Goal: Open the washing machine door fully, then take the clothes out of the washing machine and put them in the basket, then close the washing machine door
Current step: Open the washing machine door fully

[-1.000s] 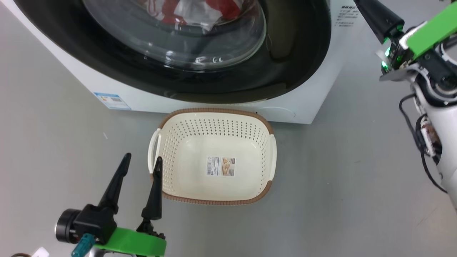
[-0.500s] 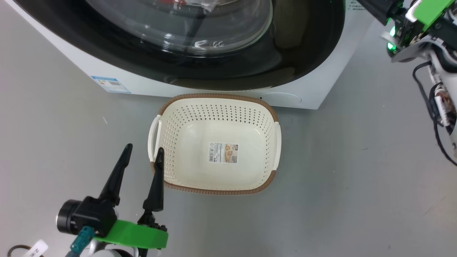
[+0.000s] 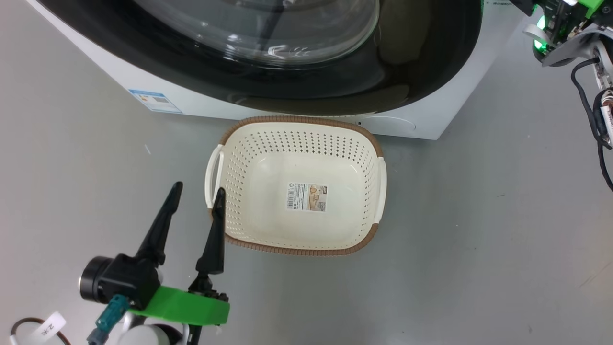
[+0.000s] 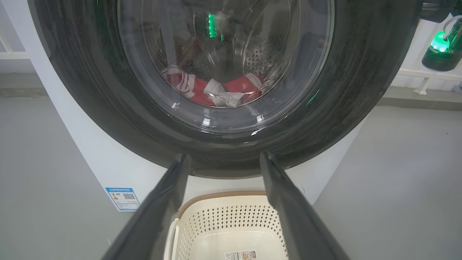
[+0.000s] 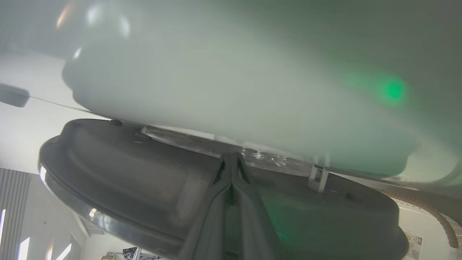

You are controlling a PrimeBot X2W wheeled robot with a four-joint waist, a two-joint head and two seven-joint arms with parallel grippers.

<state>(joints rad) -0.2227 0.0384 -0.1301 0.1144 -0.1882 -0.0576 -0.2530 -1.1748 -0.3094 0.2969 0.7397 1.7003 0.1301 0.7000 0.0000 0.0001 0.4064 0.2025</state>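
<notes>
Behind the door [image 4: 83, 94], crumpled red-white clothes [image 4: 196, 92].

Setting: laundry test area in a lab-type room. Indicators: a freestanding washing machine [image 3: 426, 120] on a bare, smooth grey floor [image 3: 479, 239]; a plain white wall [image 4: 11, 36] behind; a basket [image 3: 297, 120] placed on the floor.

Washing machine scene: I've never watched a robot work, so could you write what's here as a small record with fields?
washing machine door: not fully open, glass facing forward
clothes: red and white, inside the drum, seen through the glass
basket: empty, on the floor in front of the washing machine, sticker on its bottom
left tool: open, holding nothing, near the basket's left side
right tool: shut, tips at the door's edge
</notes>
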